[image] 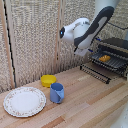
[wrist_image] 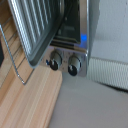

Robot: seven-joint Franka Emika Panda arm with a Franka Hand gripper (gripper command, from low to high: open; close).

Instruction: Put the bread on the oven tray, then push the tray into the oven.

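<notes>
Bread [image: 104, 58] already on oven pan [image: 111, 63], light, crumbly | pan's ribbed sheet metal: you grip its near edge | fingers unseen, cannot tell.

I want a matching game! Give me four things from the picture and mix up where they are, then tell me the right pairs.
Things:
1. bread
2. blue mug
3. yellow bowl
4. patterned plate

Places:
A. nearest the exterior view's left edge
B. just behind the mug, by the wall
C. on the oven pan at the oven
D. right of the plate, in front of the bowl, on the table

Pairs: 1-C, 2-D, 3-B, 4-A
</notes>
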